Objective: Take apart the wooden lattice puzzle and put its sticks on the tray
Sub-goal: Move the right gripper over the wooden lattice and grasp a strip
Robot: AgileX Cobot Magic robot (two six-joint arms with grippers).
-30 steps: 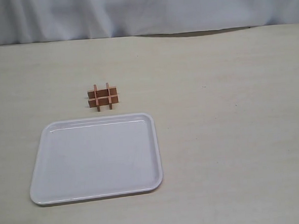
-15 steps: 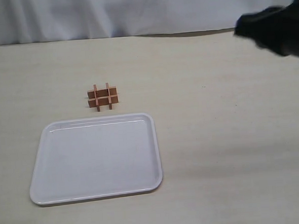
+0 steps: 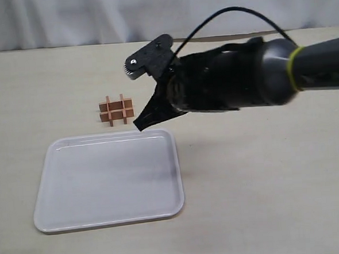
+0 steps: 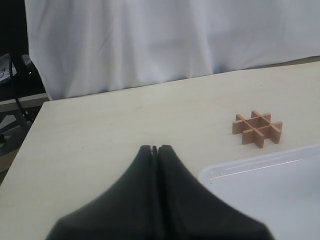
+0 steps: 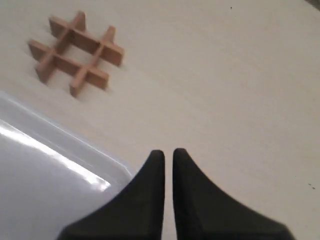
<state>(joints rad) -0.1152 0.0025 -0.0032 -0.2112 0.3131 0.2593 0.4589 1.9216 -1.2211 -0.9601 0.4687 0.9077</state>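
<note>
Black plastic fingers [image 5: 187, 200] on the right gripper [image 5: 165, 152] are seen pinched almost together, with just a sliver of table showing between them and nothing held. From the exterior view the right gripper [image 3: 142, 125] is hung tips-down by the far right corner of the tray [image 3: 179, 178], reached in from the right side. How high off the surface it sits can't really be told, though a soft shadow is thrown on the tray rim.

The left gripper [image 4: 154, 148] is only caught by its own wrist camera. Its tips are pressed fully together and nothing is gripped there either. It's parked over bare table, with the tray [image 4: 235, 169] off to one side.

The wooden lattice puzzle [image 3: 116, 110] is found lying flat on the table [image 3: 265, 179], all four pieces locked in the grid. It's just past the tray's far edge, near it but not touching. It's also picked up in the right wrist view [image 5: 75, 52] and the left one [image 4: 257, 128].

Nothing is parked between the right fingertips and the puzzle, so the way is clear. The tray [image 5: 45, 195] holds nothing.

Further out, a chunk of table is blocked by the thick dark right arm [image 3: 230, 80], which is ringed by a yellow-green band [image 3: 293, 67] and looped over by a black cable [image 3: 231, 10]. A white curtain [image 3: 151, 13] is hung along the back.
</note>
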